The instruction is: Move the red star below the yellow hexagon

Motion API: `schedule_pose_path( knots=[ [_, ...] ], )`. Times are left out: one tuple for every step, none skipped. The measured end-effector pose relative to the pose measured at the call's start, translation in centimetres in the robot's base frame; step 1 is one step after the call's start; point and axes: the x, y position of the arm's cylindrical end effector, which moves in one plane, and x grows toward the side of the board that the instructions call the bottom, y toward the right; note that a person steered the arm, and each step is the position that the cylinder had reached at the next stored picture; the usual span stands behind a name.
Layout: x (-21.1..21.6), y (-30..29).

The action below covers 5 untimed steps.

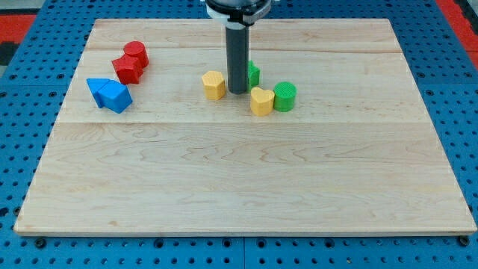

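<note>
Camera view: end effector, bare rod, my tip (237, 92) holds nothing, just right of yellow hexagon (213, 85).

**Pale board on a blue pegboard**

I see a light wooden board (246, 187) lying on a blue perforated surface (22, 134). Red patches sit at the view's top corners (15, 22). Lighting looks even and bright, with soft shadows.

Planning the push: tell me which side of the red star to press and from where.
Press the red star's left face, coming from the view's left, since the yellow hexagon lies to its right. The red cylinder touches its top-right. My tip sits right of the hexagon.
</note>
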Motion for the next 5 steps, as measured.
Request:
schedule_pose_path(
  knots=[
    [-1.0, 0.8],
    [-3.8, 0.9],
    [-6.8, -3.1],
    [-7.9, -8.0],
    [-12.0, -13.4]
  ],
)
